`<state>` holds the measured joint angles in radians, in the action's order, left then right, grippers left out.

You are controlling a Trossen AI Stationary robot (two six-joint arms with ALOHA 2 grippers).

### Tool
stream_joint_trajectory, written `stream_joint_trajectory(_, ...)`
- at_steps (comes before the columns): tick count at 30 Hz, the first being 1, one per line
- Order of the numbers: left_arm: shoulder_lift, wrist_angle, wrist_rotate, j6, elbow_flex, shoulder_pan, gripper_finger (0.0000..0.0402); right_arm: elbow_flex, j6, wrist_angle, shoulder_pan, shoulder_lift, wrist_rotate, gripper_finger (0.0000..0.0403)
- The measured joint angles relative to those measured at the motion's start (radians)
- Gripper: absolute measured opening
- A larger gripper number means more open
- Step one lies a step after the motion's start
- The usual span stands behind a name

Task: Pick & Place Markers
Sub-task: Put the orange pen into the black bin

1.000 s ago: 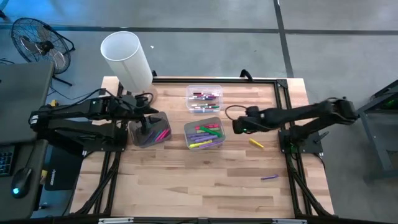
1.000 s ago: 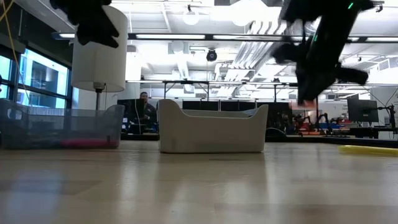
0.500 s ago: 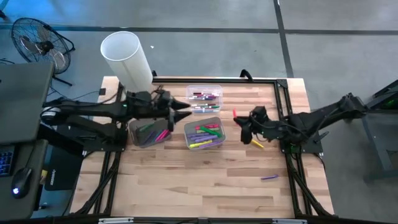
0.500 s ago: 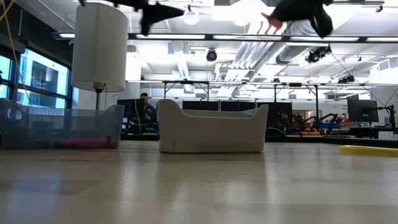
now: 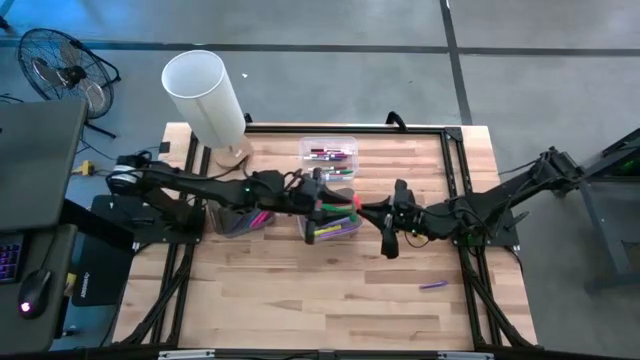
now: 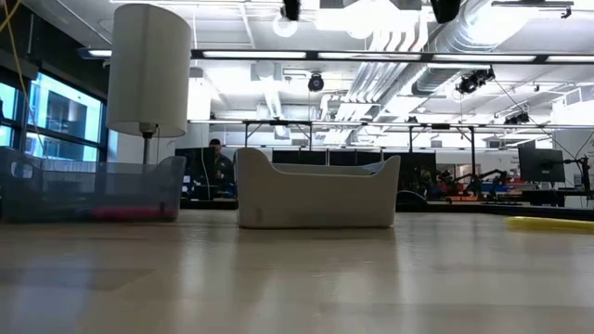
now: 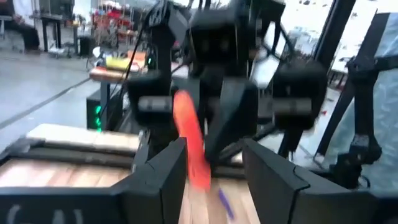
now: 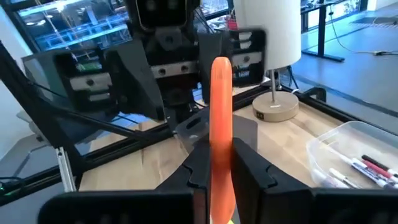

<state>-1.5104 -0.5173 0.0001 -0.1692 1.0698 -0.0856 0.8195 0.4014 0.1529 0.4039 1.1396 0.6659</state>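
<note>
Starting at your left, the tall white cylindrical lamp (image 5: 205, 95) stands on its round wooden base at the table's far left corner. Just in front of it sits the clear plastic bin (image 5: 243, 218) with pink and green markers inside. Your left arm reaches across that bin, and the left gripper (image 5: 338, 203) hangs above the grey tray (image 5: 329, 217) of mixed purple, green, yellow and pink markers. In the left wrist view its fingers (image 7: 166, 171) stand apart, with the orange marker (image 8: 221, 130) between them; you cannot tell whether they touch it.

Behind the grey tray is a clear open box (image 5: 327, 160) holding white-bodied markers with coloured caps.

Your right gripper (image 5: 378, 213) meets the left one over the tray's right edge. Its fingers are closed tight on the orange marker, which stands upright between them in the right wrist view.

Further right, a loose purple marker (image 5: 432, 285) lies on the pale wooden table (image 5: 300, 290), well apart from both grippers.
</note>
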Motion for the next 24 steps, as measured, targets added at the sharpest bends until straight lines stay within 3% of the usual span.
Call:
stream_joint_trajectory(10, -0.089, 0.039, 0.017, -0.007, 0.137, 0.0, 0.0146, 0.0, -0.029, 0.013, 0.016, 0.0, -0.012, 0.0028)
stream_joint_trajectory(24, -0.095, 0.048, -0.016, -0.025, 0.138, 0.0, 0.0146, 0.0, -0.07, 0.041, 0.014, 0.0, -0.028, 0.0027)
